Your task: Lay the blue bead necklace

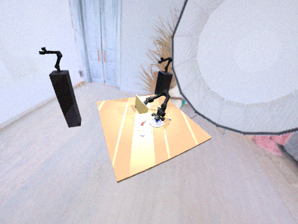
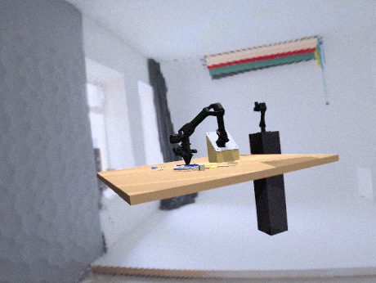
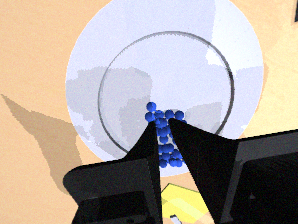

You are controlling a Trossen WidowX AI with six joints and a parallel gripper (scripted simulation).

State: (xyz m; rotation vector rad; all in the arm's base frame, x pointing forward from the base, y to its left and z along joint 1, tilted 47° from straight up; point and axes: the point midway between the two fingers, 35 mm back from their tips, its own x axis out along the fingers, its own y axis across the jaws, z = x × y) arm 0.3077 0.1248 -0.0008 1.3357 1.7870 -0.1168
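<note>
The round bead board (image 3: 90, 47) (image 1: 156, 125) is white and lies flat, with a thin dark circular groove (image 3: 171, 32). The blue bead necklace (image 3: 165, 148) (image 2: 192, 165) is bunched in a small heap on the board's near part in the wrist view, mostly inside the groove's ring and reaching across its near side. My gripper (image 3: 161, 123) (image 2: 187, 163) points down at the heap, its fingertips nearly together with beads pinched between them. Some beads lie just beyond the tips. The fingers hide the groove's near part. The top view shows the necklace only as a blue speck.
A yellow flat piece (image 3: 185, 202) lies beside the board. A small grey block (image 2: 201, 168) stands near the board. A slanted wedge stand (image 1: 141, 105) (image 2: 222, 156) rises behind. A red piece (image 1: 142, 123) and several small items lie on the table (image 1: 175, 142).
</note>
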